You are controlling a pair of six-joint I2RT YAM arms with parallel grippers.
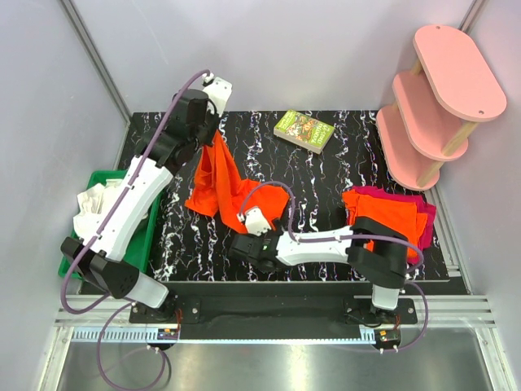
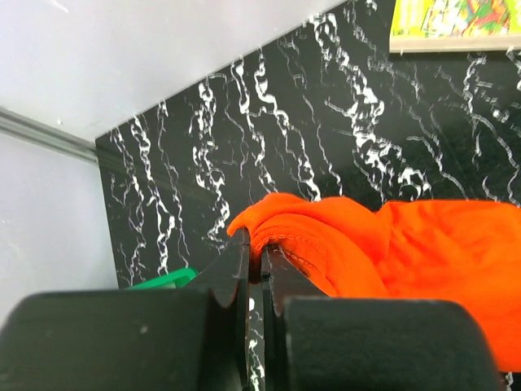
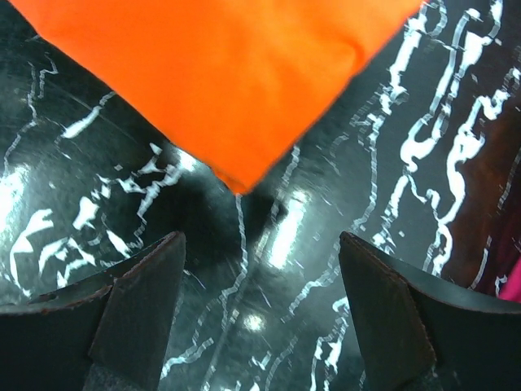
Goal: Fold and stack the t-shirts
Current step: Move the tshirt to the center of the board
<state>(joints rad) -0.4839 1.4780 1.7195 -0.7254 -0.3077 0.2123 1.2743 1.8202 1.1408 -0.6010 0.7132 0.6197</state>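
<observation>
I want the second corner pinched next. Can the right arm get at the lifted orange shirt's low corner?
Probably yes: the right gripper is open, the shirt has its corner just ahead, centred, with only bare table between.

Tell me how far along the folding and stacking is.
Done: a folded orange shirt lies on a magenta shirt at the right. In hand: the left gripper is shut on a loose orange shirt, partly lifted; the right gripper hangs open by its corner. Left: folding and stacking it.

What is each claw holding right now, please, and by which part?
The left claw pinches the orange shirt by a bunched edge; the right claw is open and holds nothing.
</observation>
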